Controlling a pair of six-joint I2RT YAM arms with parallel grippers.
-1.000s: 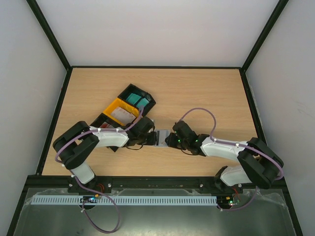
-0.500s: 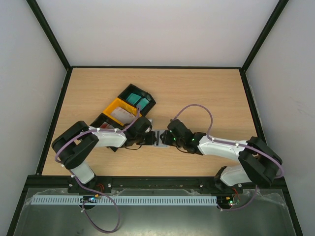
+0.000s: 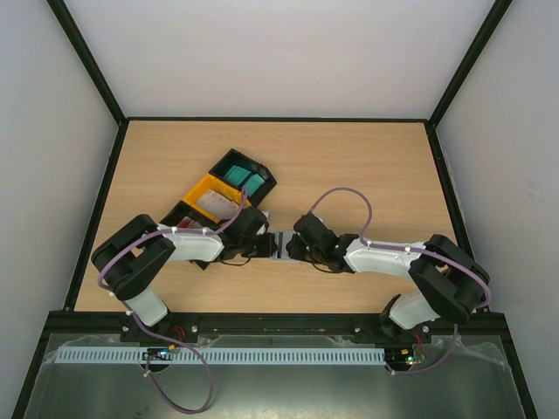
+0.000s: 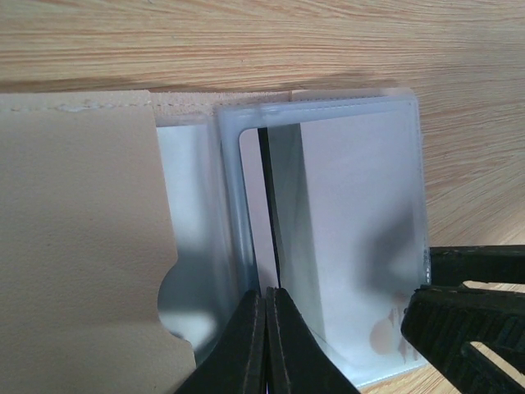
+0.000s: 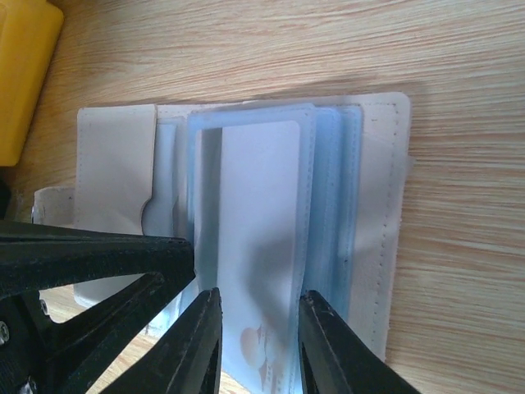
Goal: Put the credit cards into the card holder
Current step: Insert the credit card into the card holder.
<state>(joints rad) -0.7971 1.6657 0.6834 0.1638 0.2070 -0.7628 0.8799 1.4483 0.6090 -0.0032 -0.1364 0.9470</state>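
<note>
Pale wood table [image 3: 367,175], walled in white on 3 sides. Reaching inward over it from the near edge, left arm [image 3: 188,246] and right arm [image 3: 384,259], wrists almost meeting a little nearer than centre. Just behind the left wrist, 3 joined bins [image 3: 194,188], 2 black with 1 yellow between them, set askew.

Between the 2 wrists, flat on the wood and laid open, beige holder [image 5: 381,205], near the bins but apart from them. Left gripper [image 4: 264,300] closed tight, fingertips pressed together on the near edge of a clear sleeve [image 4: 230,205], that leaf apparently standing up from the rest. Right gripper [image 5: 260,295] parted, jaws either side of the near end of a white card [image 5: 258,205]; contact with it: cannot tell.

On the holder's left half, beige flap [image 4: 82,246] with a curved cutout, more clear sleeves fanned beside it. Card lying among those sleeves, rounded far corners showing. In the bins, teal cards [image 3: 241,175] in the far black, pale cards [image 3: 216,204] in the yellow. Near the white card's near end, small brownish mark [image 5: 254,338].
</note>
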